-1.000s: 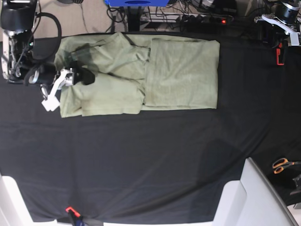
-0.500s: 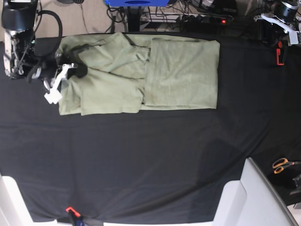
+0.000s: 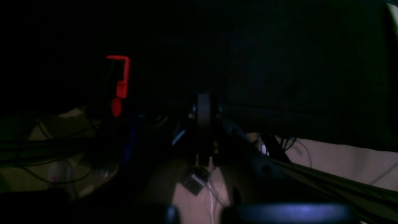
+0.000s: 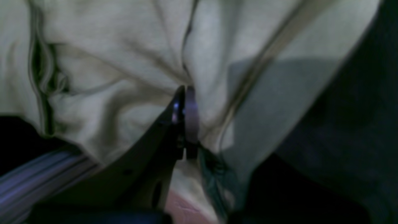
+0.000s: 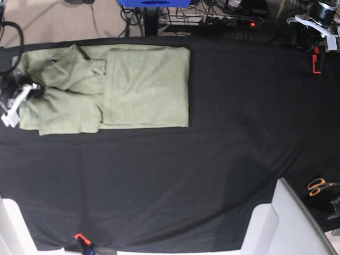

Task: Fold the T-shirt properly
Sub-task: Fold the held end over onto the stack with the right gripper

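The pale sage-green T-shirt lies partly folded along the far left of the black cloth, its right part a flat rectangle and its left part bunched. My right gripper is at the shirt's left end, shut on a pinch of the T-shirt's fabric. In the right wrist view the fingertips are pressed together with cloth gathered into folds around them. My left gripper shows in the dark left wrist view with its jaws together and nothing in them. That arm stays at the far right corner, away from the shirt.
A red clamp sits at the far right edge of the cloth, also seen as the red clamp. Orange-handled scissors lie at the right edge. A white panel covers the near right corner. Cables and a blue frame lie beyond the far edge.
My right gripper has shut on the shirt's left part and moved left. The whole T-shirt has slid left across the cloth with it. The left arm has not moved.
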